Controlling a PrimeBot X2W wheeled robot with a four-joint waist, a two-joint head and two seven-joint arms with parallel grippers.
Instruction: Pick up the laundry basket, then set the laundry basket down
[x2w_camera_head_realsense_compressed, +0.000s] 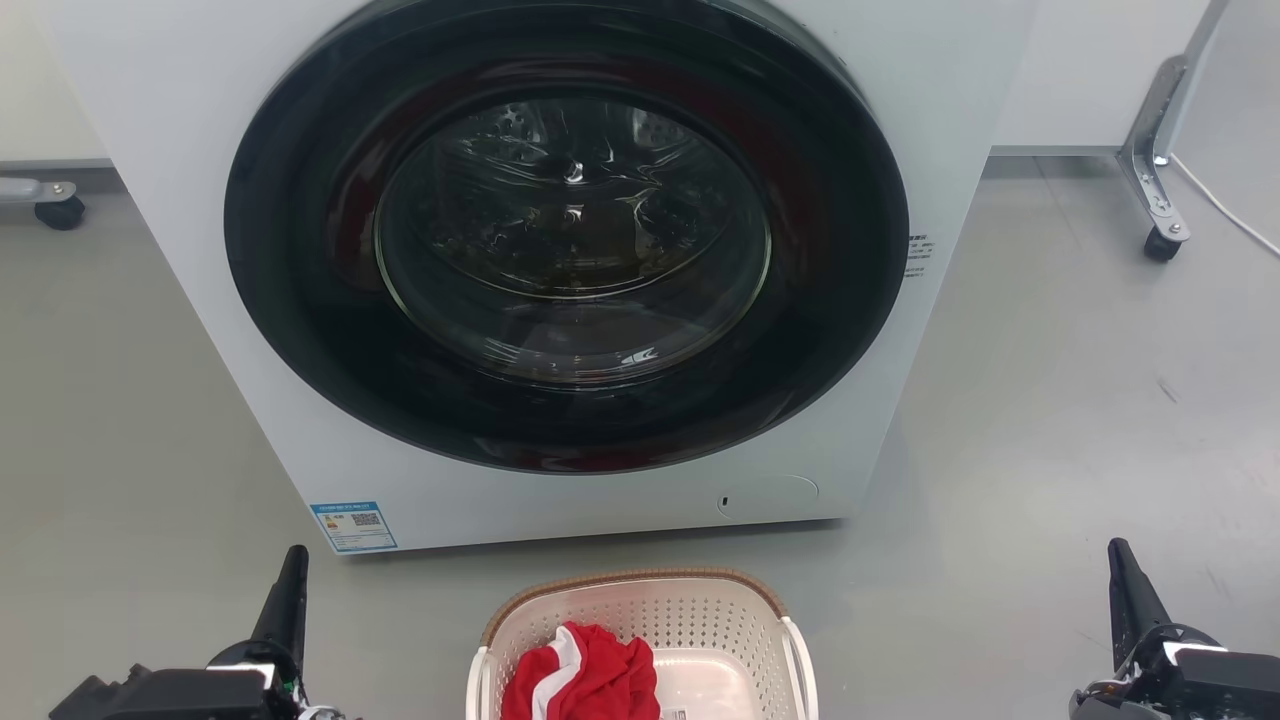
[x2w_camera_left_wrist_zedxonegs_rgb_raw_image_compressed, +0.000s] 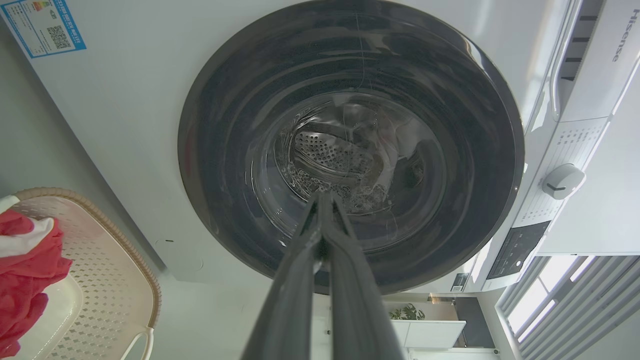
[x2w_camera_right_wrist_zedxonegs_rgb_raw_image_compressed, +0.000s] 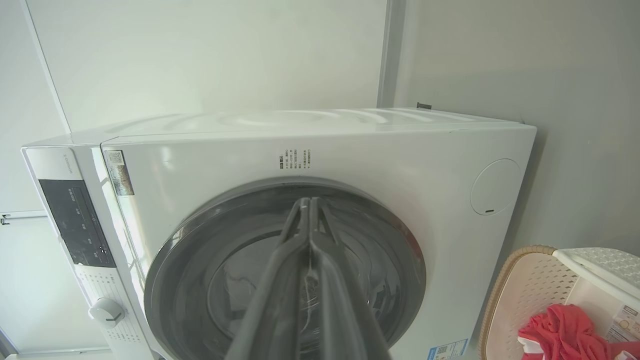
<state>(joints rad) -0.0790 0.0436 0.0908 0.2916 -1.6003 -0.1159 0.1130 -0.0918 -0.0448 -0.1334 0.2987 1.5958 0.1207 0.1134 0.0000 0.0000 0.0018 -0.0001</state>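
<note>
The laundry basket (x2w_camera_head_realsense_compressed: 700, 610) is cream-white and perforated, with a brown woven rim. It rests on the floor at the bottom centre of the head view, just in front of the washer, and holds a red and white garment (x2w_camera_head_realsense_compressed: 585, 680). In the wrist views the basket (x2w_camera_left_wrist_zedxonegs_rgb_raw_image_compressed: 110, 280) (x2w_camera_right_wrist_zedxonegs_rgb_raw_image_compressed: 525, 295) lies at the frame edges. My left gripper (x2w_camera_head_realsense_compressed: 293, 562) stands at the lower left, well left of the basket, fingers together and empty. My right gripper (x2w_camera_head_realsense_compressed: 1120, 555) stands at the lower right, far from the basket, also shut and empty. Both wrist views show their gripper (x2w_camera_left_wrist_zedxonegs_rgb_raw_image_compressed: 324, 197) (x2w_camera_right_wrist_zedxonegs_rgb_raw_image_compressed: 307, 202) closed to a point.
A white front-loading washer (x2w_camera_head_realsense_compressed: 180, 150) with a large dark round door (x2w_camera_head_realsense_compressed: 565, 230) stands directly ahead, close behind the basket. Grey floor (x2w_camera_head_realsense_compressed: 1050, 420) lies open on both sides. A metal leg on a caster (x2w_camera_head_realsense_compressed: 1160, 240) stands at the right, another caster (x2w_camera_head_realsense_compressed: 60, 212) at the left.
</note>
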